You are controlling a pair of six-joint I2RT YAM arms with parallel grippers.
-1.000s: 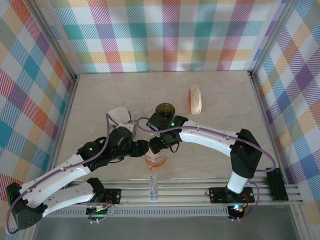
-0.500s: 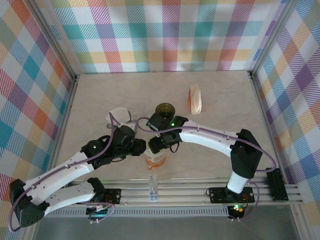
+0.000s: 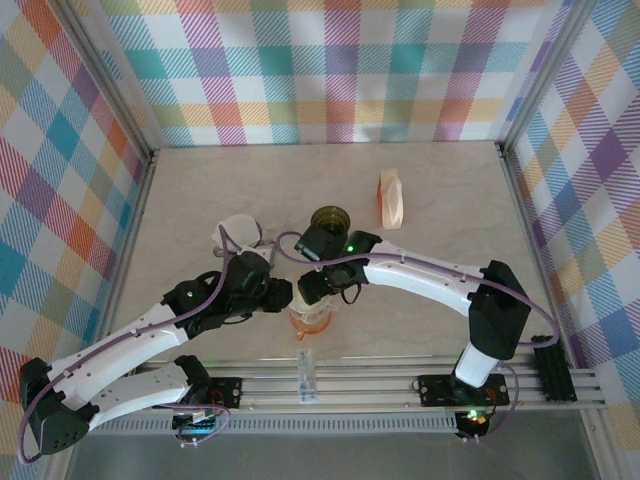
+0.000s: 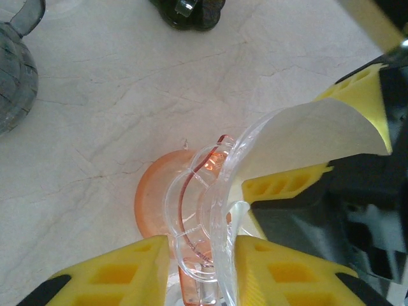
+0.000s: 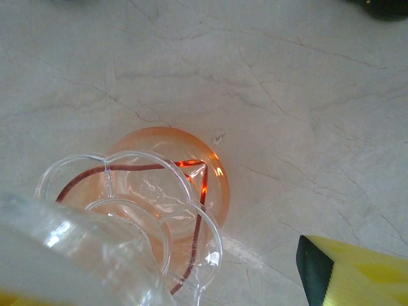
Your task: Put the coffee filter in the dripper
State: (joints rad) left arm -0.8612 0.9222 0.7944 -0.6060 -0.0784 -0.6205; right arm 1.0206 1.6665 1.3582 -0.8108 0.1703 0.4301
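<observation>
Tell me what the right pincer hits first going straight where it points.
Probably the glass dripper, whose rim sits over the orange base ahead of the right pincer and its coffee filter; depth is unclear.

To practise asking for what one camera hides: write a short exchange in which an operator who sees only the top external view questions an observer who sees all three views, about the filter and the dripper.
Operator: The arms cover the middle of the table. Where is the filter?
Observer: In the left wrist view the white paper filter sits between the right tool's yellow fingers, right by the dripper's clear rim.
Operator: Is anything steadying the dripper?
Observer: Yes. The left tool is shut on its clear glass, one finger on each side.
</observation>
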